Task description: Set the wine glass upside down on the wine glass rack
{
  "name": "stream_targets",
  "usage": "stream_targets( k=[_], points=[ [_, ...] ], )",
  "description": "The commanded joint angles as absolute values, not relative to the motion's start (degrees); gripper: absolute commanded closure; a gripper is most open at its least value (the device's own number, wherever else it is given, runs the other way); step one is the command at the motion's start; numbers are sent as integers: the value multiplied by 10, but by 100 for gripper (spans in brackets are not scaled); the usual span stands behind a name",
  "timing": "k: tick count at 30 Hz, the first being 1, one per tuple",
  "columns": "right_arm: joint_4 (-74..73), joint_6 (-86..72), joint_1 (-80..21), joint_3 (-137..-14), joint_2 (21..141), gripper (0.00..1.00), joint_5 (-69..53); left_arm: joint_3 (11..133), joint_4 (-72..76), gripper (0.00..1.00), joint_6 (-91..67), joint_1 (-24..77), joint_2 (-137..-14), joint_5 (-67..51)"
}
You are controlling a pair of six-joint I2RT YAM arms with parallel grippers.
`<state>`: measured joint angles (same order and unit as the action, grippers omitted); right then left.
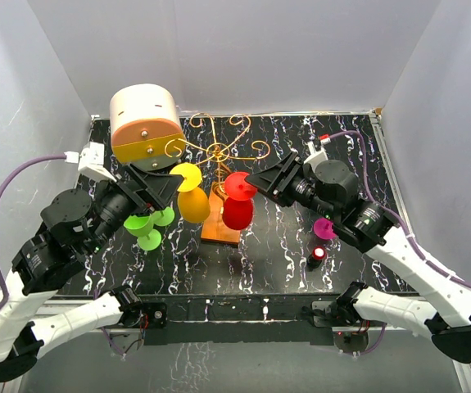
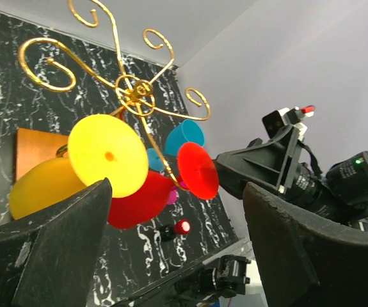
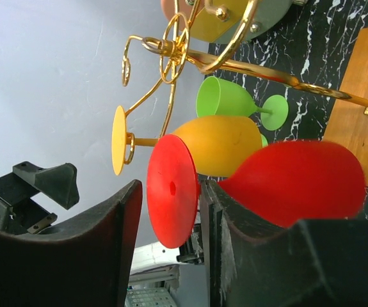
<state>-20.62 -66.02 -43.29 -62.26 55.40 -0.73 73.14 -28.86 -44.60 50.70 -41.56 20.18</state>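
Observation:
The red wine glass hangs upside down from a scroll arm of the gold wire wine glass rack, bowl down above the orange base. My right gripper is open around its round foot. A gap shows between the foot and one finger; the other finger lies close against the stem side. The red bowl fills the lower right of the right wrist view. My left gripper stands wide open with nothing in it, facing the rack and the red foot.
A yellow glass hangs on the rack beside the red one. Green glasses lie under my left gripper. A cream-and-orange drum box stands at the back left. A magenta glass and a small black, red-topped object lie right of the base.

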Motion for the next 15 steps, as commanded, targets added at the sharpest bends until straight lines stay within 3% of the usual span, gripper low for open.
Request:
stream_targets(
  k=[1,15],
  points=[
    [-222,-651,-434,-641,537,58,7,761,-336,18,-425,505,-404,244],
    [-353,-576,-434,-653,472,35,135,786,-441,16,-377,505,-377,305]
  ],
)
